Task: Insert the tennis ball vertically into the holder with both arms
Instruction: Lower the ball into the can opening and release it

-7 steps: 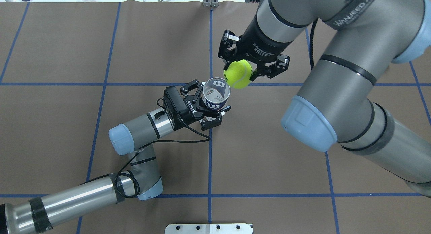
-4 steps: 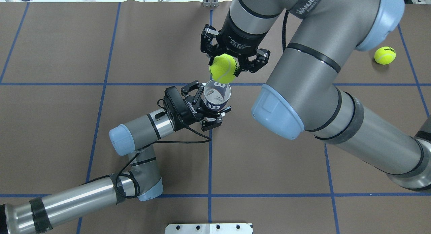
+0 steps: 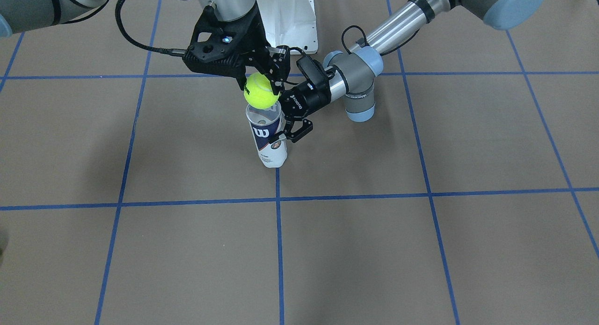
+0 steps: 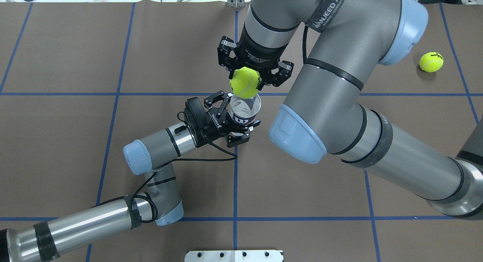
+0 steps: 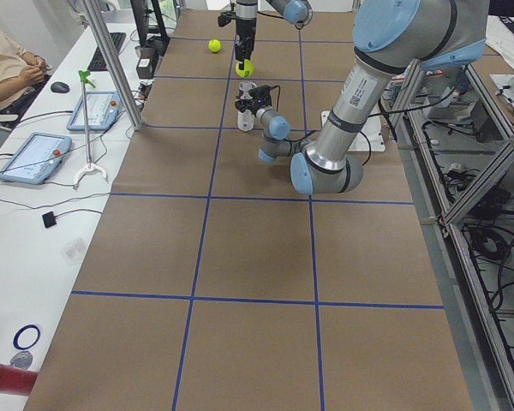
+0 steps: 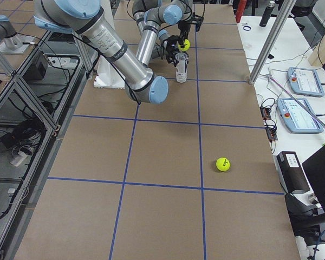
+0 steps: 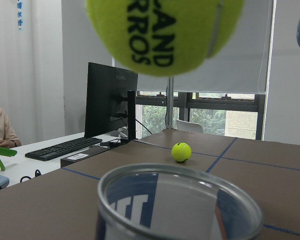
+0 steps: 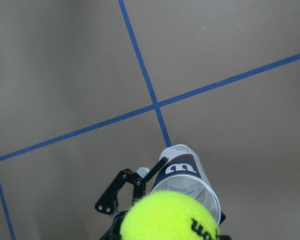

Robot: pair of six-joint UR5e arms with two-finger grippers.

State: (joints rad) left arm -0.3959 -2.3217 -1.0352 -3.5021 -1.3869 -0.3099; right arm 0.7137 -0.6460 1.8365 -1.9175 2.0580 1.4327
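Observation:
The clear holder [image 4: 246, 112] stands upright with its mouth open upward, and my left gripper [image 4: 241, 115] is open around its upper part from the side. My right gripper [image 4: 250, 74] points down and is shut on the tennis ball [image 4: 245, 83]. The ball hangs just above the can's far rim, apart from it. In the front view the ball [image 3: 261, 91] sits right over the can [image 3: 268, 140]. The left wrist view shows the ball [image 7: 165, 30] above the can's rim [image 7: 180, 200]. The right wrist view shows the ball [image 8: 170, 219] over the can [image 8: 182, 175].
A second tennis ball [image 4: 431, 62] lies on the brown mat at the far right, also in the exterior right view [image 6: 222, 164]. The white pedestal base [image 3: 290, 21] stands behind the arms. Blue tape lines cross the mat.
My right arm has carried the ball leftward, from beside the can's right side to over its far rim. The left gripper and can have stayed put.

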